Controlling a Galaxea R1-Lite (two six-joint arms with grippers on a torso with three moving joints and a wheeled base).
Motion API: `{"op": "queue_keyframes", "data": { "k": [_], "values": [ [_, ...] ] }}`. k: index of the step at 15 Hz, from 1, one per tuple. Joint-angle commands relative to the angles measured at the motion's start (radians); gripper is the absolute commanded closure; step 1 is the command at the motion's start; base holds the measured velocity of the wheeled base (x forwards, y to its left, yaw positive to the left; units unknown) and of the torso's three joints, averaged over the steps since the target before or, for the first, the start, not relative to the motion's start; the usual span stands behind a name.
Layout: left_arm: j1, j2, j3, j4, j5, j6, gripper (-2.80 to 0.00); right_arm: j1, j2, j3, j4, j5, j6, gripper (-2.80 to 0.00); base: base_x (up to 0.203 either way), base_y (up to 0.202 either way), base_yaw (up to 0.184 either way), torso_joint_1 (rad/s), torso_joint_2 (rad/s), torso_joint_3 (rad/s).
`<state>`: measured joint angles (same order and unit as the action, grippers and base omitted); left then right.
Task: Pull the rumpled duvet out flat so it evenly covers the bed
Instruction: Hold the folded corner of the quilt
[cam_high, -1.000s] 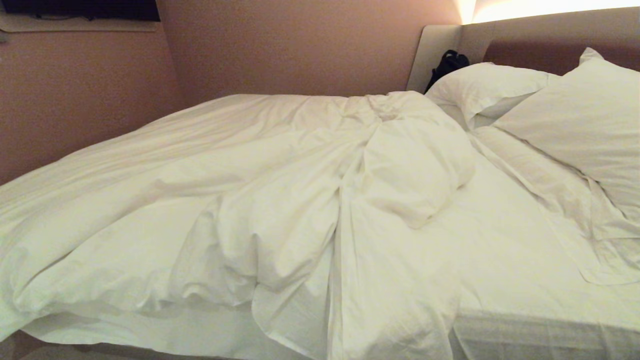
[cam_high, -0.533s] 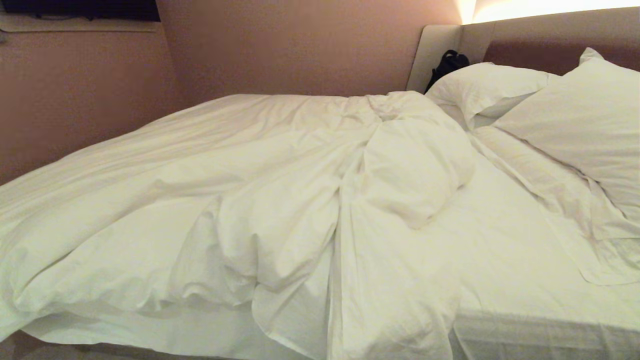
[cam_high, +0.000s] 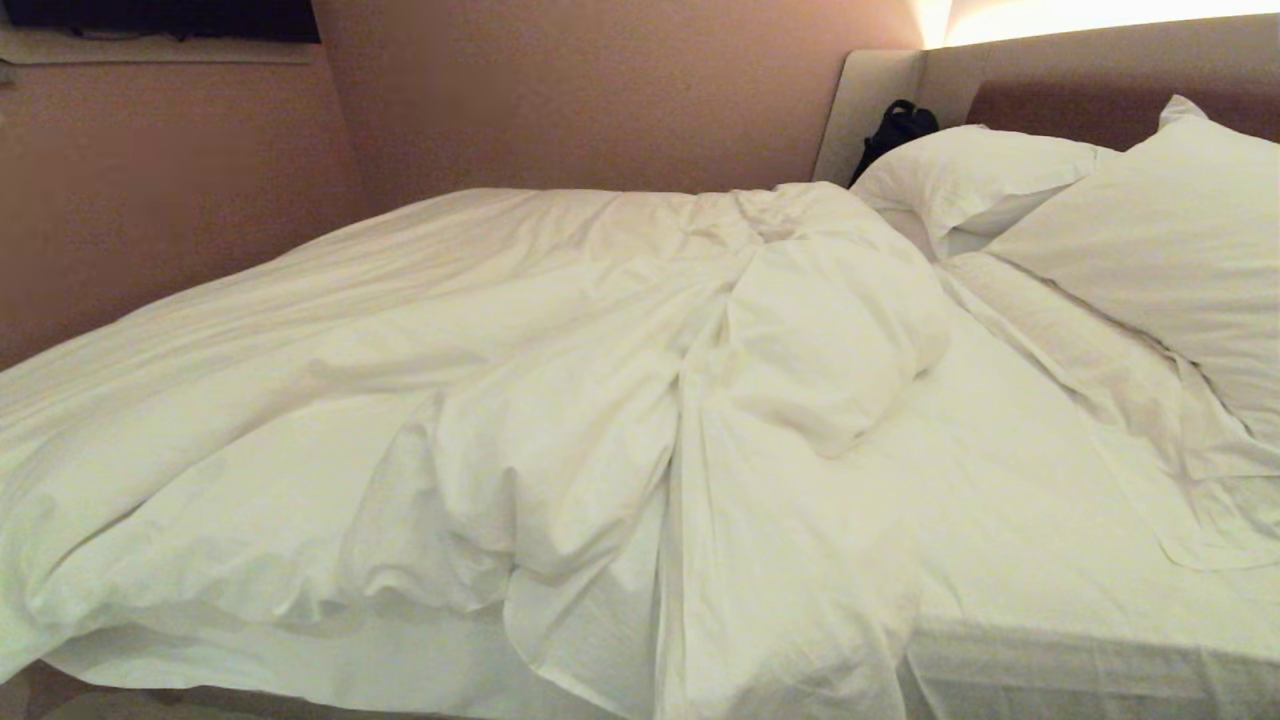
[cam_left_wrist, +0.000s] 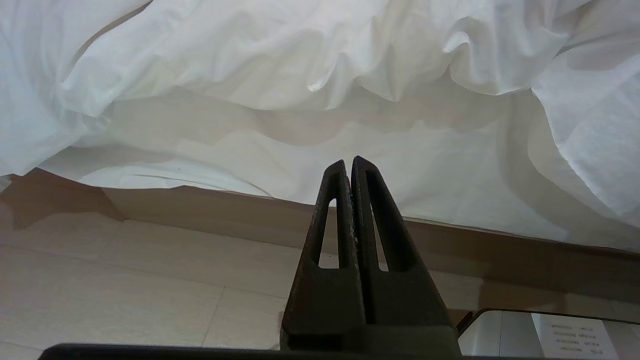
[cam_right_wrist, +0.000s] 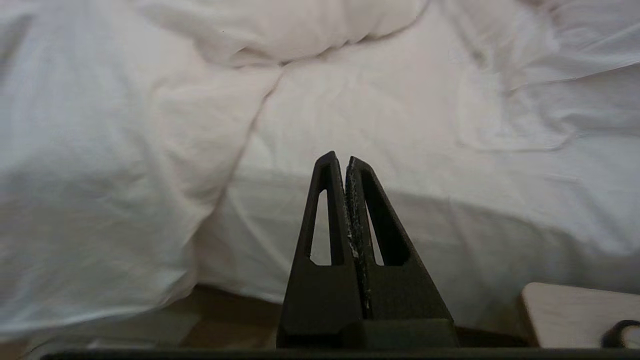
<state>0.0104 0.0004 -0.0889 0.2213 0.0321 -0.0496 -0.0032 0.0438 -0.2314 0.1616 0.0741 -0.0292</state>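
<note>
The puffy white duvet (cam_high: 480, 400) lies rumpled across the left and middle of the bed (cam_high: 1050, 560), bunched into a lump near the middle and hanging over the near edge. The fitted sheet shows bare on the right part of the mattress. No arm shows in the head view. My left gripper (cam_left_wrist: 349, 162) is shut and empty, held low beside the bed with the duvet's (cam_left_wrist: 280, 55) overhang above it. My right gripper (cam_right_wrist: 338, 159) is shut and empty too, facing the mattress side, with the duvet (cam_right_wrist: 100, 150) draped beside it.
Two plump white pillows (cam_high: 1150, 230) lean on the padded headboard (cam_high: 1060, 80), with a black item (cam_high: 895, 125) behind them. A pink wall (cam_high: 560, 90) runs along the bed's far side. Pale floor tiles (cam_left_wrist: 125, 285) and the bed's base (cam_left_wrist: 225, 215) lie below. A wooden corner (cam_right_wrist: 565, 312) is near the right gripper.
</note>
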Motion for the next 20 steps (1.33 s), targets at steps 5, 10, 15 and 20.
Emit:
{"op": "queue_keyframes", "data": {
  "k": [5,10,15,20],
  "values": [
    [0.0,0.0,0.0,0.001,0.0,-0.001,0.0,0.001,0.324,-0.09,-0.015,0.138,0.155,0.0,0.0,0.0,0.0,0.0,0.0,0.0],
    [0.0,0.0,0.0,0.001,0.0,-0.001,0.0,0.002,0.728,-0.185,-0.215,0.264,0.245,0.0,0.0,0.0,0.0,0.0,0.0,0.0],
    [0.0,0.0,0.0,0.001,0.0,-0.001,0.0,0.002,1.143,-0.212,-0.49,0.304,0.262,0.0,0.0,0.0,0.0,0.0,0.0,0.0],
    [0.0,0.0,0.0,0.001,0.0,-0.001,0.0,0.002,1.478,-0.281,-0.838,0.305,0.259,0.0,0.0,0.0,0.0,0.0,0.0,0.0]
  ]
}}
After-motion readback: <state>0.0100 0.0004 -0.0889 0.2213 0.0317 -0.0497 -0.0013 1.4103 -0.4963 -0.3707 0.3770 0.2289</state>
